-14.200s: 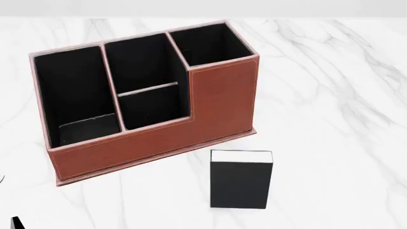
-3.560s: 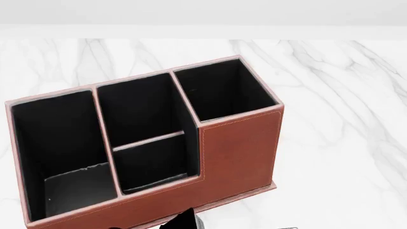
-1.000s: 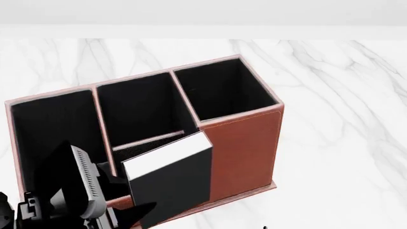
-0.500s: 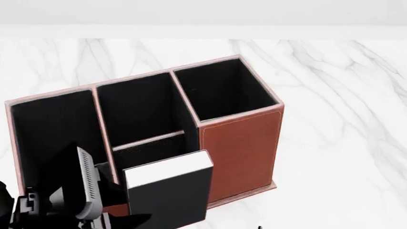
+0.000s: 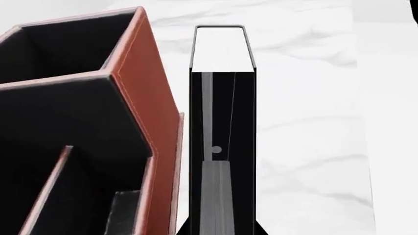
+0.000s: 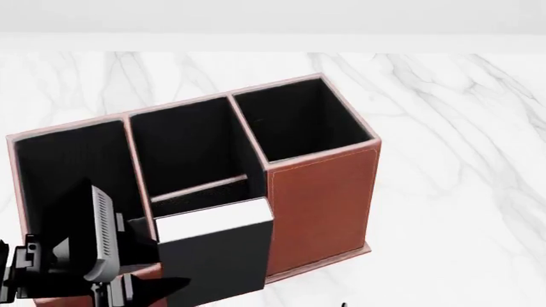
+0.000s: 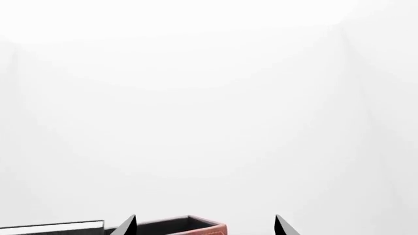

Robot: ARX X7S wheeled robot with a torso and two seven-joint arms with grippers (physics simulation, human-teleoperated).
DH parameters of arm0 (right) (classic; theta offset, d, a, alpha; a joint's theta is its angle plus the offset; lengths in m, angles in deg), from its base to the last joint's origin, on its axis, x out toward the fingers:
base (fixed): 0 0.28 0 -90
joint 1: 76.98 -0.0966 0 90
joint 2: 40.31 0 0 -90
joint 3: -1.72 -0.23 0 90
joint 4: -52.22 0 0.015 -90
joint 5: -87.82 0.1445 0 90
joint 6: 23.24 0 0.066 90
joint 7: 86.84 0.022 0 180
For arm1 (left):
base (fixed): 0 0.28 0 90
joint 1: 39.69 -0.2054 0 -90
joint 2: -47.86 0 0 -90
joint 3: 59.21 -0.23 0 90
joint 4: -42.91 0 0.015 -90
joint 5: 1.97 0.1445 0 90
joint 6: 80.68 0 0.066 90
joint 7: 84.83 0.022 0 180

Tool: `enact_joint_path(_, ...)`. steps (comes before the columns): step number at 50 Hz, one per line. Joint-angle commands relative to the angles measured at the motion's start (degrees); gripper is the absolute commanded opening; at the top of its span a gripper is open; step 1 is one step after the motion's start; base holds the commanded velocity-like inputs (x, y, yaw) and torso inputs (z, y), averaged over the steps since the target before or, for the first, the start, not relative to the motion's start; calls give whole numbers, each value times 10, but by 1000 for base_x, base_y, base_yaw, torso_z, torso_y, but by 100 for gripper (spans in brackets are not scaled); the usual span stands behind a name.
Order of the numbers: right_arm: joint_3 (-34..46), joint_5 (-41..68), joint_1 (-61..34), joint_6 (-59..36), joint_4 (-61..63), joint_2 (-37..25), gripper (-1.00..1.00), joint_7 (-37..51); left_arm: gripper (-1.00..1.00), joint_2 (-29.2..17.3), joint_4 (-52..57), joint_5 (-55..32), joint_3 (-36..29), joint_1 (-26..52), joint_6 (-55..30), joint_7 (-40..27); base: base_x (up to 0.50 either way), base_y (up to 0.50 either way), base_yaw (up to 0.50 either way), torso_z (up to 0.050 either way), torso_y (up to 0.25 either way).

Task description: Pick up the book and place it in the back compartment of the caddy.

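The black book (image 6: 217, 259), white page edge (image 6: 213, 219) on top, hangs upright before the low front wall of the red-brown caddy (image 6: 323, 201). It hides part of the front middle cell, just below the back middle compartment (image 6: 189, 150). My left gripper (image 6: 156, 257) is shut on the book from the left. In the left wrist view the book (image 5: 222, 117) runs straight out from the left gripper (image 5: 222, 230), close beside the caddy's outer wall (image 5: 140, 93). My right gripper (image 7: 205, 226) stands open with nothing in it, the caddy's corner (image 7: 196, 228) beyond.
White marble tabletop (image 6: 452, 160) stretches to the right of and behind the caddy. The caddy's tall right cell (image 6: 298, 121) and wide left cell (image 6: 68, 166) show black lining and nothing inside.
Over the last second the book has shifted left and levelled out from a tilt, carried by my left gripper. It sits slightly higher in the head view. The caddy has not moved.
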Motion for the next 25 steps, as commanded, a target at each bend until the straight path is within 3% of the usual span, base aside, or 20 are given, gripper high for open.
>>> enact_joint_path(1,3,-1,-1,0,-2,-1,100,1,-100,9,-20,-19,30,15,10,10,0,0,0,0,0)
enact_joint_path(25,6,-4,-1,2,-3,-3,100,6,-100,34,-74,-24,47,59,-8,24,0,0,0,0,1)
